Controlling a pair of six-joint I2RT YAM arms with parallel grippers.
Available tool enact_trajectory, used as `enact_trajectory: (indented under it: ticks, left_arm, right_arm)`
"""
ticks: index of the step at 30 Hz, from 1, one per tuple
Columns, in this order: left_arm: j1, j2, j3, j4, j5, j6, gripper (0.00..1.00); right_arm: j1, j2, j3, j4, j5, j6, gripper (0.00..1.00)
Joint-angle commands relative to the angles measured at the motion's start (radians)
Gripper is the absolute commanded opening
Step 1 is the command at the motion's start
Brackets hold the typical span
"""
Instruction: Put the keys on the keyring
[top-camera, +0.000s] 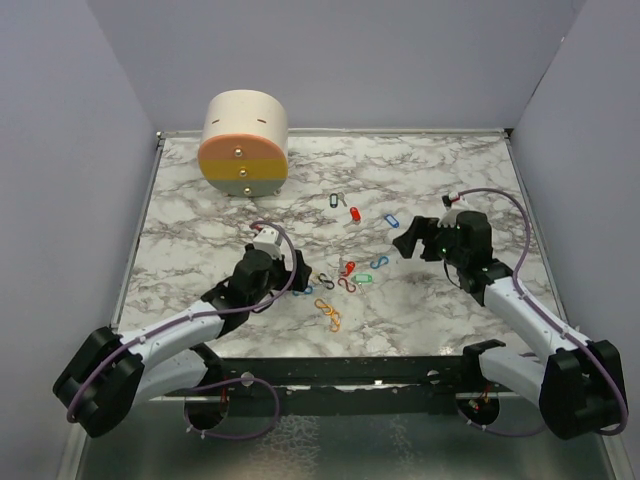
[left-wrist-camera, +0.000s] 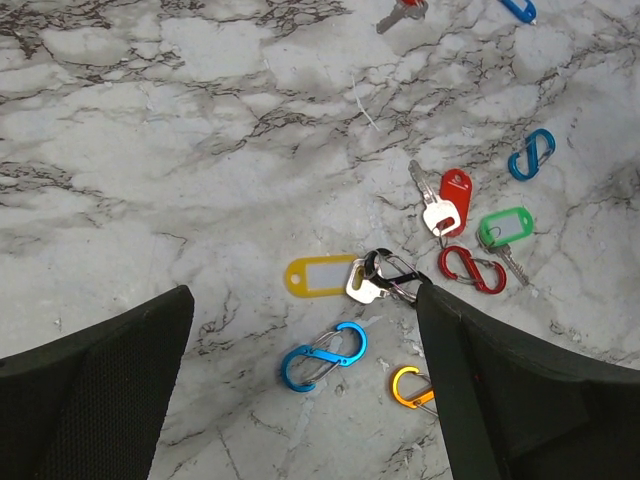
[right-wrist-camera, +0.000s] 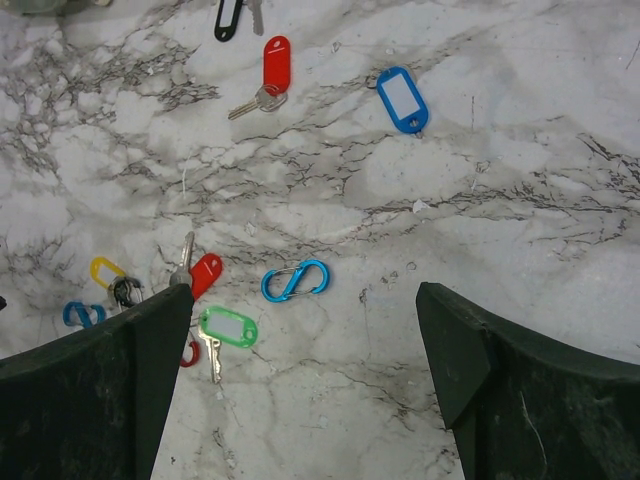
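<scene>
Two blue clips (right-wrist-camera: 295, 280) (right-wrist-camera: 80, 314), two red tags (right-wrist-camera: 277, 62) (right-wrist-camera: 206, 274), one green tag (right-wrist-camera: 228, 326)

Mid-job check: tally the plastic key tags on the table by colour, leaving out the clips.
Red tags: 2
Blue tag: 1
Green tag: 1
Yellow tag: 1
Black tag: 1
Total: 6

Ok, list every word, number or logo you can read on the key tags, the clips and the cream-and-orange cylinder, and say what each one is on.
None can be read.
Yellow oblong plastic key tag: its white label window is blank.
Blue oblong plastic key tag: window blank.
Green plastic key tag: window blank.
Cream-and-orange cylinder: no lettering shows.
</scene>
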Motion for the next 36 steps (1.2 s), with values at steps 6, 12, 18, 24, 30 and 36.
enact_trajectory:
  ticks: [6, 12, 18, 24, 30, 36]
  left_arm:
    - [-0.060, 0.056, 0.023, 0.046, 0.003, 0.006, 0.93]
    - [-0.114, 0.065, 0.004, 0.035, -0.015, 0.003, 0.92]
    - [-0.148, 0.067, -0.028, 0.011, -0.049, -0.021, 0.92]
    - [-0.150, 0.081, -0.054, 0.014, -0.077, -0.034, 0.92]
    - [-0.150, 0.117, -0.068, 0.058, -0.079, -0.039, 0.93]
    - [-0.149, 0.161, -0.069, 0.092, -0.054, -0.046, 0.93]
  right_arm:
    - [0.034, 0.026, 0.050, 0.006, 0.029, -0.008, 0.94]
    - [0.120, 0.070, 0.085, -0.003, 0.089, -0.004, 0.93]
    - [0.136, 0.067, 0.079, 0.001, 0.101, 0.000, 0.93]
    - [0.140, 0.059, 0.073, 0.002, 0.097, 0.001, 0.93]
    - [0.141, 0.052, 0.071, 0.001, 0.095, -0.002, 0.93]
    - [0.141, 0.048, 0.067, 0.002, 0.096, 0.001, 0.93]
